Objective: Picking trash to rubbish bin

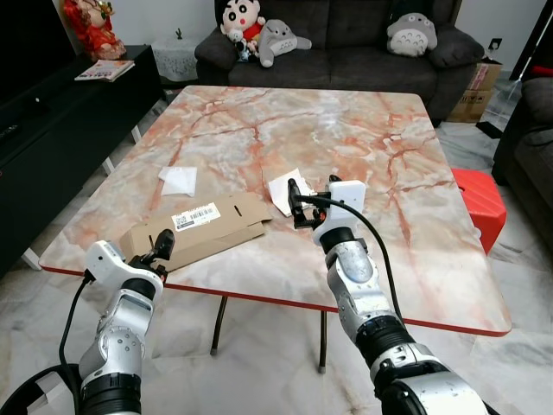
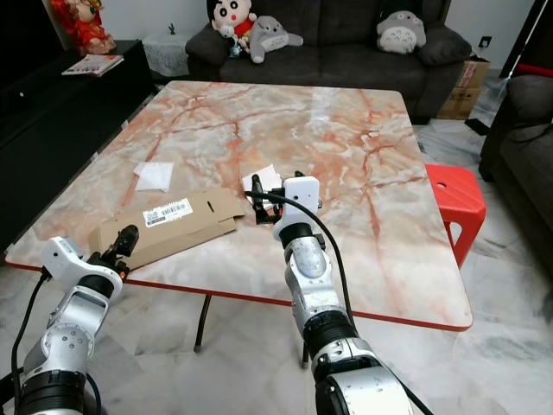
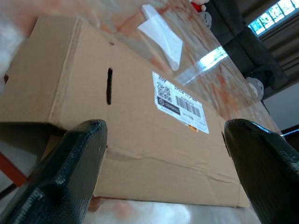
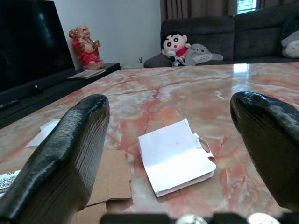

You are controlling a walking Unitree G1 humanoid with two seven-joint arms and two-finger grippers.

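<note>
A flattened cardboard box [image 1: 194, 226] with a shipping label lies near the front left edge of the marble table [image 1: 363, 130]. Beyond it lie a folded white paper [image 1: 283, 192] and a white tissue [image 1: 179, 180]. My left gripper [image 1: 161, 247] stands open at the table's front edge, its fingers [image 3: 70, 177] on either side of the cardboard's [image 3: 140, 116] near end. My right gripper [image 1: 311, 197] hovers open low over the table, just short of the white paper [image 4: 175, 158], which lies between and ahead of its fingers [image 4: 70, 154].
A red stool [image 1: 479, 203] stands to the right of the table. A dark sofa [image 1: 346, 52] with plush toys is behind it, and a black TV cabinet [image 1: 60, 112] runs along the left. A small cardboard carton [image 1: 479, 91] sits beside the sofa.
</note>
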